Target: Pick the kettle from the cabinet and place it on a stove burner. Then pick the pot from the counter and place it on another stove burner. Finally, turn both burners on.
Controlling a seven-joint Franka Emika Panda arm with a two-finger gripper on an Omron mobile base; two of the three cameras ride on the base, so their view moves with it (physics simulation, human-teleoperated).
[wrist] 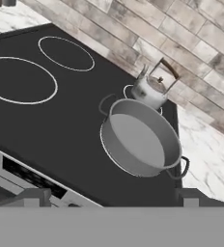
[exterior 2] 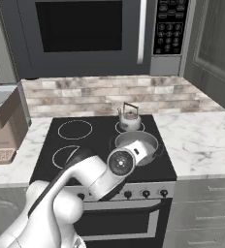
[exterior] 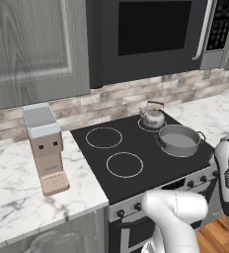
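Observation:
The silver-grey kettle stands upright on the small back right stove burner ring of the black cooktop. Just in front of it the wide grey pot sits on the front right burner, empty inside. My gripper hovers open in front of the stove's front edge, facing the pot, with nothing between its fingertips. The white arm hides part of the stove front. A grey wood-grain wall cabinet hangs at upper left, its door shut.
Both left burner rings are bare. Knobs line the stove front. A coffee machine stands on the white marble counter to the left. A microwave hangs above.

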